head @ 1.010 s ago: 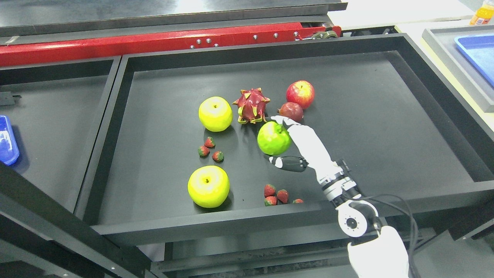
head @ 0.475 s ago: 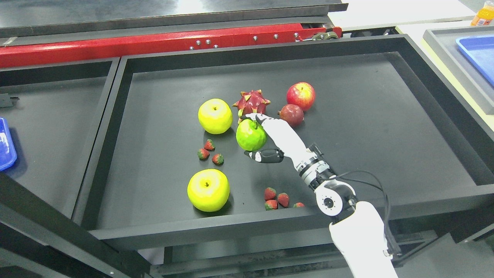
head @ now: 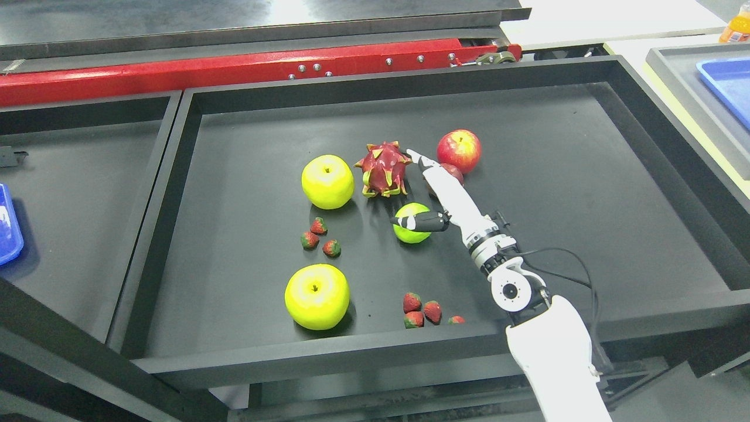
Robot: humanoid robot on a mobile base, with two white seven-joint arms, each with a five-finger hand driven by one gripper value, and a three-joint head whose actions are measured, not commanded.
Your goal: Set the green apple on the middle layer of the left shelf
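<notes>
The green apple (head: pixel 412 232) lies on the black shelf tray (head: pixel 586 193), just in front of the dragon fruit (head: pixel 384 170). My right hand (head: pixel 409 190) comes in from the lower right and hovers over the apple. Its fingers (head: pixel 436 176) stretch straight out toward the dragon fruit and a dark red fruit (head: pixel 454 172). Its thumb (head: pixel 417 222) lies across the top of the apple. The hand does not close around the apple. The left arm is out of view.
Two yellow apples (head: pixel 327 181) (head: pixel 317 295) lie to the left, a red apple (head: pixel 459 150) behind the hand. Small strawberries lie in two clusters (head: pixel 319 239) (head: pixel 423 309). A second black tray (head: pixel 88 193) adjoins on the left, holding a blue object (head: pixel 9 223).
Half a second ago the hand held the green apple raised near the dragon fruit. Now the fingers are straightened and the apple sits lower, on the tray. The camera shifted slightly.
</notes>
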